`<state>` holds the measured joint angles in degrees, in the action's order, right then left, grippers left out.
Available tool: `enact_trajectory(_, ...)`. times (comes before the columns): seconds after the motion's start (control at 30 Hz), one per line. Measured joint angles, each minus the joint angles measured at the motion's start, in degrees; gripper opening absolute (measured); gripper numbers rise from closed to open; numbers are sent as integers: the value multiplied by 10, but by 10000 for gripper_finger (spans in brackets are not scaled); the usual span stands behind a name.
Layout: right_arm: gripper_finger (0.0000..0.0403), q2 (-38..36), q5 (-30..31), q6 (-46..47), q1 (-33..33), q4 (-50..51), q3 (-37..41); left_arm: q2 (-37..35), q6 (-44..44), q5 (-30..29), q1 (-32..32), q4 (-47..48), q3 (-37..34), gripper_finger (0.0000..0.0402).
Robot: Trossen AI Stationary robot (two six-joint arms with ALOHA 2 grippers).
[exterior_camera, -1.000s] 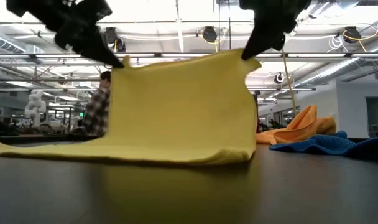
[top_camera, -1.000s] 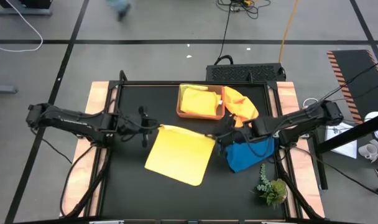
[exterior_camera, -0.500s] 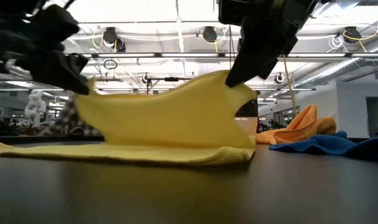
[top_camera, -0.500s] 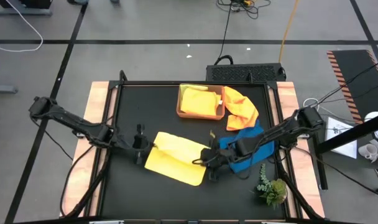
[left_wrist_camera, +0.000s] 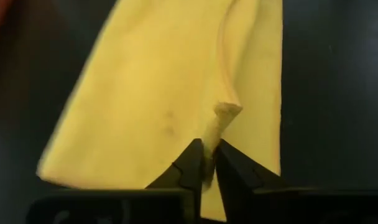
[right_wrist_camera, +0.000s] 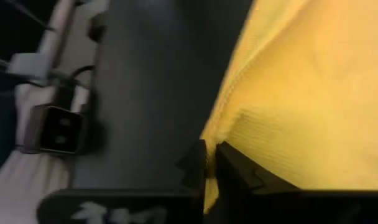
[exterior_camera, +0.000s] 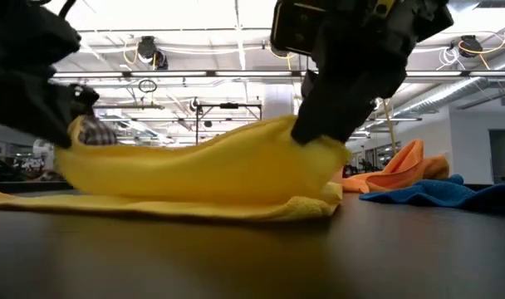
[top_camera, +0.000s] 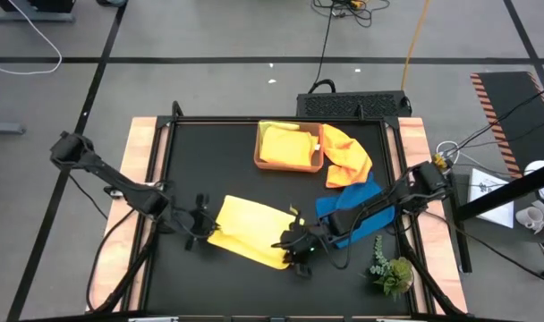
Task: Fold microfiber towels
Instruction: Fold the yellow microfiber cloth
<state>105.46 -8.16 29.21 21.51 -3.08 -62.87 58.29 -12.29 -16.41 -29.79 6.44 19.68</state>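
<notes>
At the lower left of the high view, the left claw [top_camera: 199, 234] is nearly shut, pinching a corner of the yellow towel [top_camera: 247, 231]. That towel lies doubled over on the black bench [top_camera: 191, 161], low and centre in the frame. At its right end the right claw [top_camera: 294, 246] is likewise clamped thin on the towel's edge. Right of that lies the blue towel [top_camera: 352, 201]; above it an orange towel [top_camera: 345, 154] sits beside the brown tray [top_camera: 290, 165].

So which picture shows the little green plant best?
The high view: the plant sprig lies on the table's near right corner, beside the blue towel. The low view and both wrist views don't show it.
</notes>
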Motion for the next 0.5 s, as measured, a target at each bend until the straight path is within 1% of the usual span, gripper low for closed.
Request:
enact_trajectory(0.07, 46, 5, -12, 1, 1, -21, 0, 16, -18, 12, -1, 0, 0, 65)
enact_trajectory(0.2, 92, 4, -26, -1, 4, -22, -1, 28, -50, 15, -1, -1, 0, 109)
enact_trajectory(0.33, 128, -18, -21, -2, 2, 4, 0, 17, -44, 12, 1, -2, 25, 144)
enact_trajectory(0.4, 135, -40, 9, -6, -2, 35, -1, 15, -26, 11, 3, -9, 48, 155)
enact_trajectory(0.5, 135, -74, 79, -14, -13, 95, -1, 12, -4, 13, 2, 0, 78, 165)
